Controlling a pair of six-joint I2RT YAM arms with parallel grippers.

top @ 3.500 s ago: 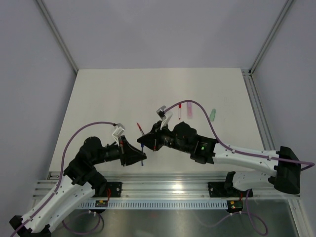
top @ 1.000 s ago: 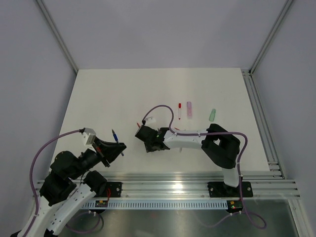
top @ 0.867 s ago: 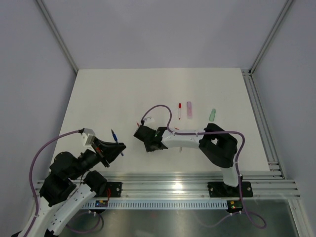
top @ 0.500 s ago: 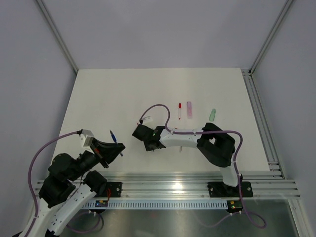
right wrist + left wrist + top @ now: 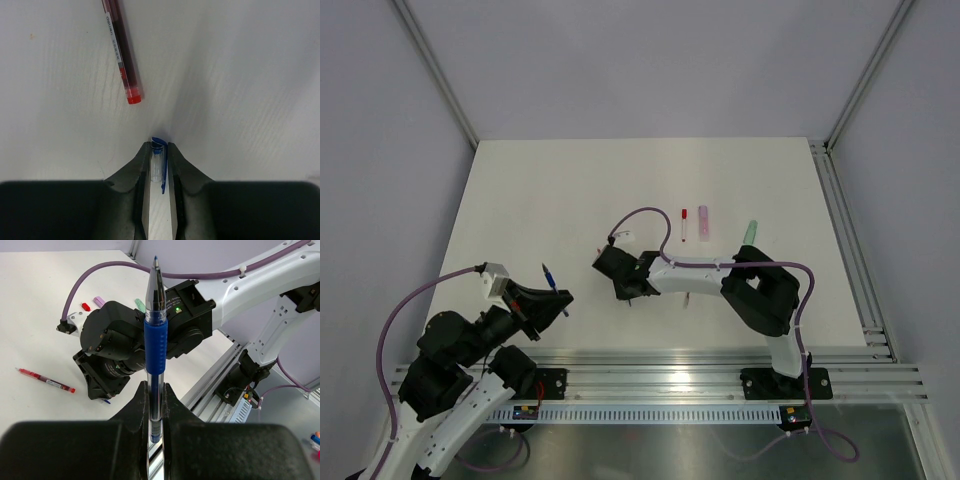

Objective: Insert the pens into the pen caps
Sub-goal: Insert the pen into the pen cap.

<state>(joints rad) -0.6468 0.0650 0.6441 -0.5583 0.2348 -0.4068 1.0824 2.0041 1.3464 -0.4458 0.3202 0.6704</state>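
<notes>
- While the left end effector (image 5: 155,390) hung above the near left part of the table (image 5: 540,190), it was clamped on one blue pen (image 5: 155,340). It held the pen upright by the lower barrel, with the tip pointing up and the blue grip sleeve clear above the fingers.
- The right end effector (image 5: 159,147) was down at the table surface near the middle. Its fingers (image 5: 129,175) were pressed close on both sides of one blue pen cap (image 5: 157,165). The cap lay between them with its clip against the right-hand finger.
- One red pen (image 5: 121,55) lay flat on the table just beyond that cap, apart from it and touched by nothing. In the right wrist view it slanted away to the upper left.
- Three more small pieces lay in a row farther back and to the right, well apart from both end effectors.
  - There was one red piece (image 5: 684,225), one lilac-pink piece (image 5: 703,222) just beside it, and one green piece (image 5: 751,232) farther right.
  - Whether each of these was a pen or a cap could not be told.
</notes>
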